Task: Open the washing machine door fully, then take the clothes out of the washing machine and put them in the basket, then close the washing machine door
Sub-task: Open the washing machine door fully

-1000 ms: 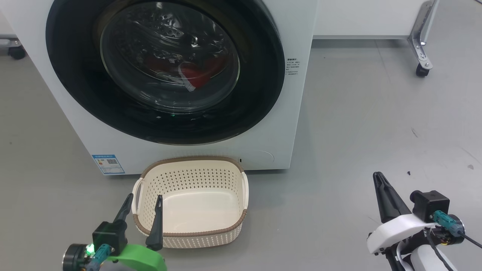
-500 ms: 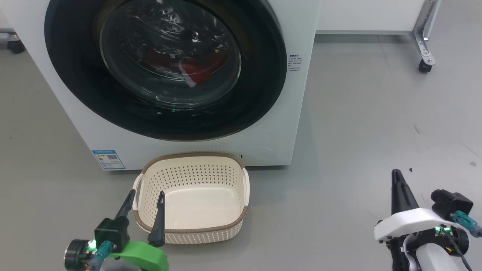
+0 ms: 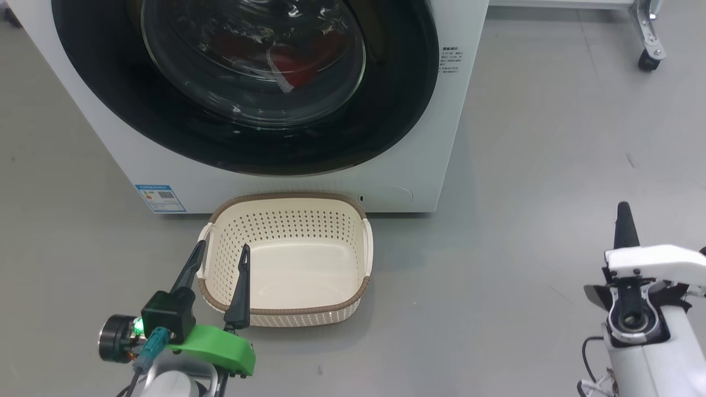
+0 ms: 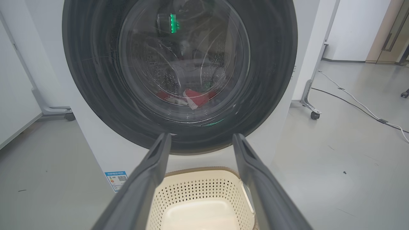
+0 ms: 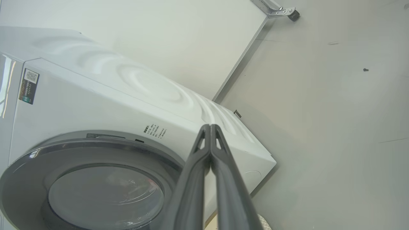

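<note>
Head view shifted since a second ago: camera move, not the things. Now cuts off more of the washing machine at the top and puts the basket higher in frame.

Washing machine door: closed flush on the front, same as before. Clothes: red with a white stripe, behind the glass, low in the drum, unmoved. Basket: on the floor, just in front of the machine, below the door, in the same spot relative to the machine and its blue label.

Left tool: wide open, no change from earlier. Fingers pointing at the machine, tips over the basket's near left corner. In left wrist view, aimed at the door's lower rim, with the basket between the fingers.

Right tool: changed. Slightly parted a second ago, now closed, with the fingertips pressed together in right wrist view, gripping nothing. Also farther right and higher in head view than before, well apart from the basket. Wrist rolled, so the fingers read as one thin dark edge. In right wrist view, pointing toward the machine's right front edge.
</note>
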You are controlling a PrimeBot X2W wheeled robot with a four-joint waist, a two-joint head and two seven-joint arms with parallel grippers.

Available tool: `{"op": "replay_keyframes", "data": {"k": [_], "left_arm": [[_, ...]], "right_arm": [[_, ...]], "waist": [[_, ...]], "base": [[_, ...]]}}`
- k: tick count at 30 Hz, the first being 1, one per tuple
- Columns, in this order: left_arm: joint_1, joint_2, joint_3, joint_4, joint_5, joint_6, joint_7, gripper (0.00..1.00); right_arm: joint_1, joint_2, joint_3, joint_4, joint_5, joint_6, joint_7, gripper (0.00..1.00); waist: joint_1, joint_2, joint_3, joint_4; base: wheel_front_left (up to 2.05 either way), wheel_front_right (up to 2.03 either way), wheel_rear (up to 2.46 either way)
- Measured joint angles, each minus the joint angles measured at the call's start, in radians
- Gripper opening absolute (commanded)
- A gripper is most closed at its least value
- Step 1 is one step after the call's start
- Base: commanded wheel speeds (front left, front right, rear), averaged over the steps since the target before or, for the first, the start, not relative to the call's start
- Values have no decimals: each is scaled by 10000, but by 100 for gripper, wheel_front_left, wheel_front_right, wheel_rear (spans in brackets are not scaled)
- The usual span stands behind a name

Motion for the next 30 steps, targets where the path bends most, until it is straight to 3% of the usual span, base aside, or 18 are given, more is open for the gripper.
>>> {"op": "replay_keyframes", "data": {"k": [4, 12, 30], "left_arm": [[-220, -36, -27, -115, 52, -2, 0, 100], [-733, -115, -198, -522, 230, -79, -29, 100], [-1705, -380, -585, -1093, 362, -265, -31, 100]], "right_arm": [[-821, -12, -376, 23, 1290, 2, 571, 0], [-2358, -79, -719, 44, 2589, 8, 1565, 0], [-5969, -1011, -566, 560, 3411, -142, 3768, 0]], "waist": [[0, 0, 345, 81], [0, 0, 1120, 279], [0, 0, 2865, 1175]], "base": [[0, 0, 0], [0, 0, 0], [0, 0, 0]]}}
